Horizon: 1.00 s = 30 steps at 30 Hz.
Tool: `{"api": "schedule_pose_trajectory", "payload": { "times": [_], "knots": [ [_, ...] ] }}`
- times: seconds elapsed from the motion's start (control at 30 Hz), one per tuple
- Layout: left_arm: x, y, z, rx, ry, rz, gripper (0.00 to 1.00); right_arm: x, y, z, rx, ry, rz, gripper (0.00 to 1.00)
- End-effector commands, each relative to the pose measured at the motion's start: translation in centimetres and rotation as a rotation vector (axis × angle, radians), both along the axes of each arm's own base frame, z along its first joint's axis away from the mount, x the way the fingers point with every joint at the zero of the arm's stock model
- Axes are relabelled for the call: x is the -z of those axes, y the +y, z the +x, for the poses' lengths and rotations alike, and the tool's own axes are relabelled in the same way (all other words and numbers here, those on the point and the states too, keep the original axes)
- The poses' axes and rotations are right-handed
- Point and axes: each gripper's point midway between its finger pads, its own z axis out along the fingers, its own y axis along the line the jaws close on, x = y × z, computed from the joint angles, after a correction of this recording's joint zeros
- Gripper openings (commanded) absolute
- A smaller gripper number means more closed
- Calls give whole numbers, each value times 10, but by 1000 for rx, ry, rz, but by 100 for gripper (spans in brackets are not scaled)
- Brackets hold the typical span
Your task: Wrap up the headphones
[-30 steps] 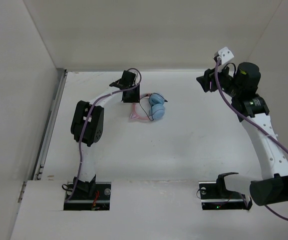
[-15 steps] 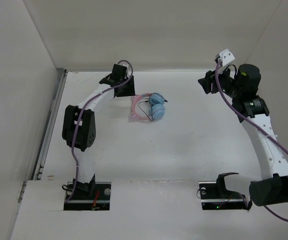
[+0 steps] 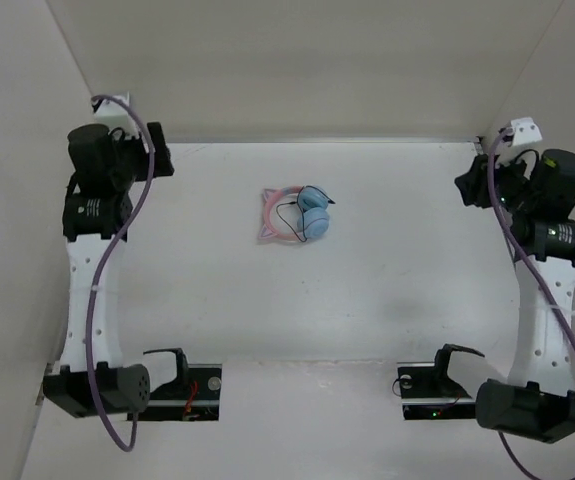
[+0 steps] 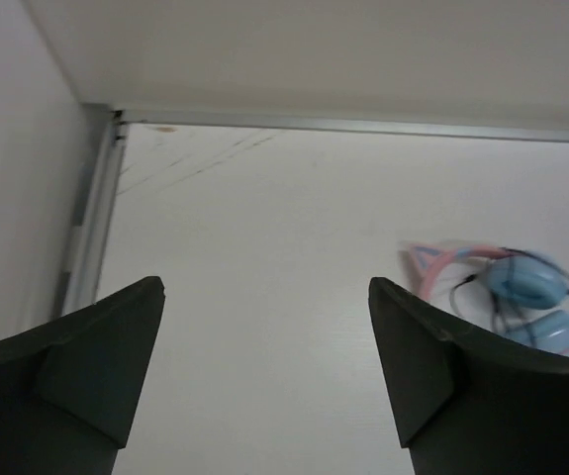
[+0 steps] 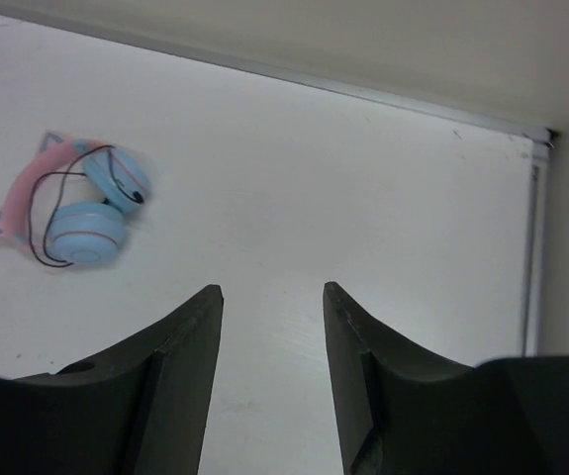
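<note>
Left gripper (image 4: 264,293) now far from headphones (image 3: 302,213), cable (image 3: 281,216) indistinct.

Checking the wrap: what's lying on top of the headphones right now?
Over the headphones, only their thin black cable loops, crossing the pink headband and blue ear cups. They lie on the white table; any cable underneath is hidden.

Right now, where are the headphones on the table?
In the top view the headphones lie on the table, slightly left of centre and nearer the far wall than the arm bases, apart from the left gripper and the right gripper.
</note>
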Motion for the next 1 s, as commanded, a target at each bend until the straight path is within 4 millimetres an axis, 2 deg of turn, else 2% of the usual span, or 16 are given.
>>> {"api": "schedule_pose_trajectory", "payload": {
  "times": [0.0,0.03,0.07,0.1,0.2,0.3,0.37,0.5,0.67,0.73,0.97],
  "knots": [
    [78,46,-33,-58,232,167,85,17,-24,-29,98,112,62,52],
    [82,56,-41,-88,232,147,87,21,-30,-35,119,123,77,61],
    [84,64,-48,-112,227,126,93,26,-36,-41,134,132,94,100],
    [89,70,-54,-122,228,107,100,31,-43,-49,158,140,120,100],
    [100,81,-70,-142,258,79,100,51,-75,-66,301,162,182,100],
    [109,99,-86,-187,268,58,100,87,-117,-90,469,229,193,100],
    [116,108,-92,-201,275,44,100,101,-129,-105,527,268,198,100],
    [124,122,-99,-223,303,-3,100,100,-129,-131,596,306,215,100],
    [132,129,-101,-231,312,-11,100,105,-110,-145,572,315,176,100],
    [137,130,-103,-231,323,-5,100,109,-113,-151,606,297,141,100],
    [160,134,-112,-249,367,-23,100,125,-125,-152,653,273,84,100]
  ]
}}
